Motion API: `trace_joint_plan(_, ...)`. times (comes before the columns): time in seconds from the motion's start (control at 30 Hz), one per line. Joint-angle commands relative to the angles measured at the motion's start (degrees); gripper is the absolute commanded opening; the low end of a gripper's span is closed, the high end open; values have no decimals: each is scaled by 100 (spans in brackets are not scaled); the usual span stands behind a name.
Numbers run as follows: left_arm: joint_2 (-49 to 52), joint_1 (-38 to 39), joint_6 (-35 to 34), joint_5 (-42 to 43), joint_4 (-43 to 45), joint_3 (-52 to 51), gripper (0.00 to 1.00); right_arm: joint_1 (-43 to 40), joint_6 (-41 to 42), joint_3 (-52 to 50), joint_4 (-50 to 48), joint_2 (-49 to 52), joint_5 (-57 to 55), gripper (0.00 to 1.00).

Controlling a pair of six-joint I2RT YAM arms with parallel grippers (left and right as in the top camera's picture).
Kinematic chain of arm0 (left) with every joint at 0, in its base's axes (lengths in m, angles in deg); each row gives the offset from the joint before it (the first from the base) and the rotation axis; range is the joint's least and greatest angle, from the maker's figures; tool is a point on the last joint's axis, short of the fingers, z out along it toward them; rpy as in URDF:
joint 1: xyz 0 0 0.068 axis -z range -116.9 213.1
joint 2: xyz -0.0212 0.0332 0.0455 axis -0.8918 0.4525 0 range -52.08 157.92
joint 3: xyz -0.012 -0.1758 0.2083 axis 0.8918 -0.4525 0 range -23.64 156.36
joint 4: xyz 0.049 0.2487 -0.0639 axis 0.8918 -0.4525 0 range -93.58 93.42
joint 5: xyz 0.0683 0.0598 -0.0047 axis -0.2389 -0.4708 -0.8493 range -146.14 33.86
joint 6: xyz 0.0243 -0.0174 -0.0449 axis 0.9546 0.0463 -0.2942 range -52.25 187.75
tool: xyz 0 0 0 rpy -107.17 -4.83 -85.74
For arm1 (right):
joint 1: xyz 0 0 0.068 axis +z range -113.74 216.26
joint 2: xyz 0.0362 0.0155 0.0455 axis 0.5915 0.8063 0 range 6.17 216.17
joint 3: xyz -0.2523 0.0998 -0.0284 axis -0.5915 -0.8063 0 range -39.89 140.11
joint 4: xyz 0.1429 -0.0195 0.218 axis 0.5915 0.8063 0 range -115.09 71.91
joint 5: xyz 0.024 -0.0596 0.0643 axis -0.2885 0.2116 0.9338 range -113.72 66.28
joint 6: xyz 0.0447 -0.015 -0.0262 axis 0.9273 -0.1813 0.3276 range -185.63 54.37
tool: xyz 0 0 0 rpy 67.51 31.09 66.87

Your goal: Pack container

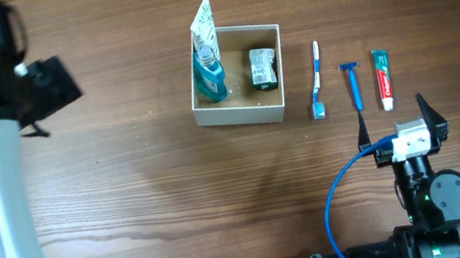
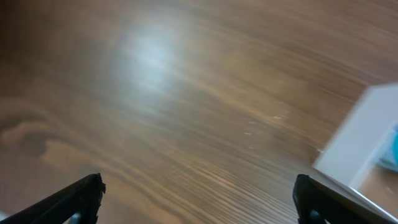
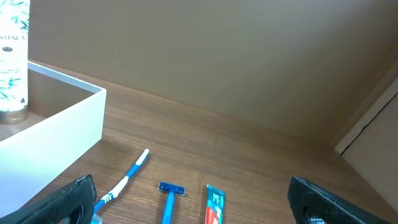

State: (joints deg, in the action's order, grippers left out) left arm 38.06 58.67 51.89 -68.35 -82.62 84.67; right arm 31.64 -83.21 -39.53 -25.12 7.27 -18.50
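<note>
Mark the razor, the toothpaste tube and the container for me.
razor (image 1: 355, 90), overhead view, on the blue handle.
toothpaste tube (image 1: 383, 78), overhead view, on the middle of the tube body.
container (image 1: 240, 114), overhead view, on the white wall nearest the robot.

Container (image 1: 242, 114) middle strip free; tube (image 1: 204, 21), bottle (image 1: 209, 71) fill left, green packet (image 1: 264, 66) right.

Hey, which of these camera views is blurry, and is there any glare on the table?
Left wrist: smeared by motion blur, with the container corner soft-edged and a pale glare patch on the table. Overhead: sharp and evenly lit. Right wrist: crisp on the toothbrush and the razor, with no glare to speak of.
</note>
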Motion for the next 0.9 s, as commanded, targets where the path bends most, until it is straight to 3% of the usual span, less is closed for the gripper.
trace_joint_plan(0.0,50,-693,-111,-42,131,-522,100,22,111,-7,-15,-46,-94,100)
trace_joint_plan(0.23,186,-1331,-114,647,1036,-1652,100,22,111,-7,-15,-46,-94,100)
trace_joint_plan(0.43,192,-1384,-155,726,1659,-2542,100,22,109,-7,-15,-46,-94,100)
trace_joint_plan(0.87,190,-1386,-153,723,1709,-2669,100,22,109,-7,-15,-46,-94,100)
